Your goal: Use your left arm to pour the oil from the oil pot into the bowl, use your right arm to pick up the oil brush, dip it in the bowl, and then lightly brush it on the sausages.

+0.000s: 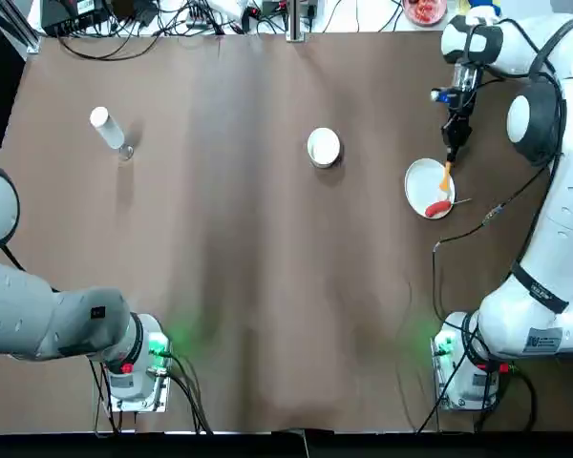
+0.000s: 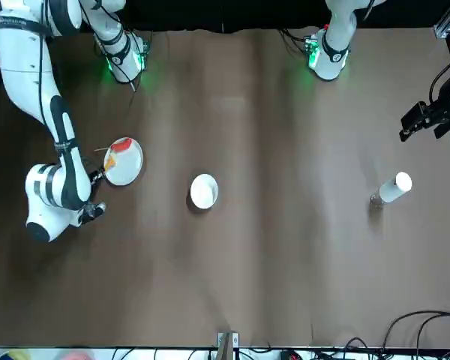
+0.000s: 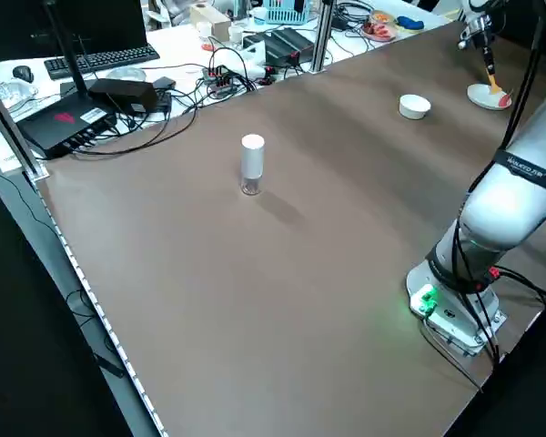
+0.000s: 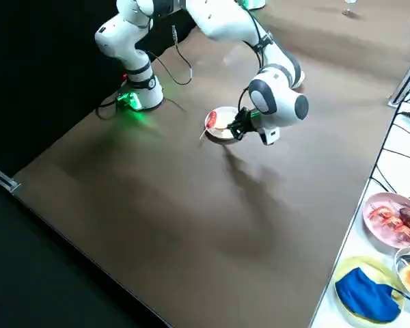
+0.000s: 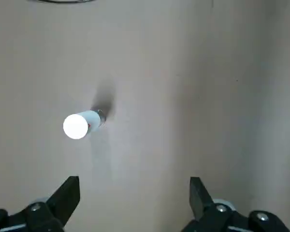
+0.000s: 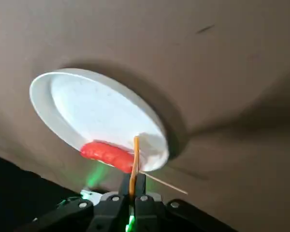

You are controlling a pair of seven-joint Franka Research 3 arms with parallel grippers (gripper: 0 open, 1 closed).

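The oil pot (image 1: 107, 128) stands upright at the far left of the table, white cap up. My left gripper (image 5: 135, 193) hangs open, apart from the oil pot (image 5: 80, 124), with nothing between its fingers. The bowl (image 1: 324, 147) sits mid-table. My right gripper (image 1: 453, 143) is shut on the oil brush (image 1: 446, 176), which points down over the white plate (image 1: 418, 181). Its tip is close to the red sausage (image 1: 438, 207) on its skewer; I cannot tell whether they touch. In the right wrist view the oil brush (image 6: 134, 162) rises from the shut fingers beside the sausage (image 6: 106, 154).
Cables, a keyboard and boxes (image 3: 91, 91) line the table's far edge. Plates of food and a blue cloth (image 4: 365, 294) lie on a white side surface past the far edge. The arms' bases (image 1: 134, 367) stand at the near edge.
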